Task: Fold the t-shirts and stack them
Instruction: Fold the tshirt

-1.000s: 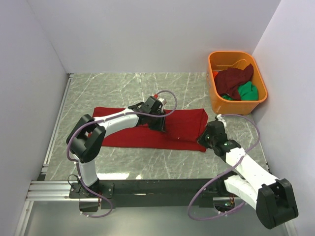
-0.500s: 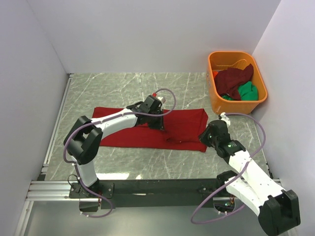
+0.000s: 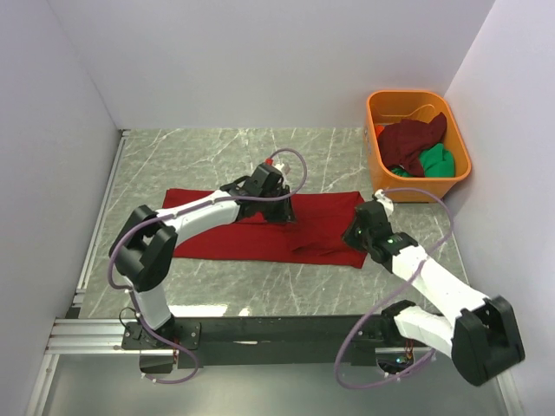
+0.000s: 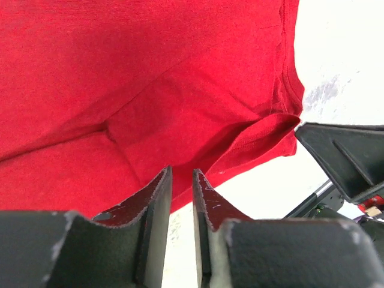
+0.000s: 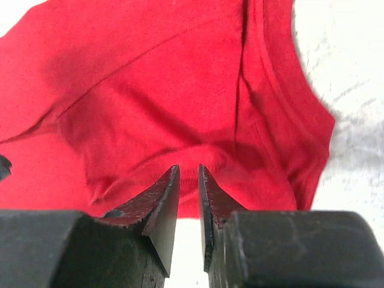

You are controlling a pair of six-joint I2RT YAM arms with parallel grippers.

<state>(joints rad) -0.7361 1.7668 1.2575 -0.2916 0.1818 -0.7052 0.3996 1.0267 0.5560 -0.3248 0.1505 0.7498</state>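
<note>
T-shirts, at least four in all: bright red t-shirt (image 3: 243, 244) spread lengthwise across the middle of the grey marbled surface (image 3: 217, 156); dark maroon t-shirt (image 3: 414, 139), green t-shirt (image 3: 436, 160) and another red one heaped together in the orange tub (image 3: 408, 189) at the far right corner, close to the right wall. White walls (image 3: 260, 61) on three sides, aluminium rail (image 3: 100, 217) along the left edge, black base bar (image 3: 286, 329) at the near edge. Left arm (image 3: 199, 212) stretched over the far half of the bright red t-shirt, hiding a strip of it. Left end effector (image 3: 282, 215) above the cloth's middle, fingers parted by a narrow slit, nothing between them. Right end effector (image 3: 354, 234) at the near right corner of the same cloth, beside a raised wrinkle, fingers likewise slightly apart, pinching nothing. Purple cables (image 3: 299, 169) looped over both arms. Count: at least four t-shirts, one tub, two arms, two end effectors.
</note>
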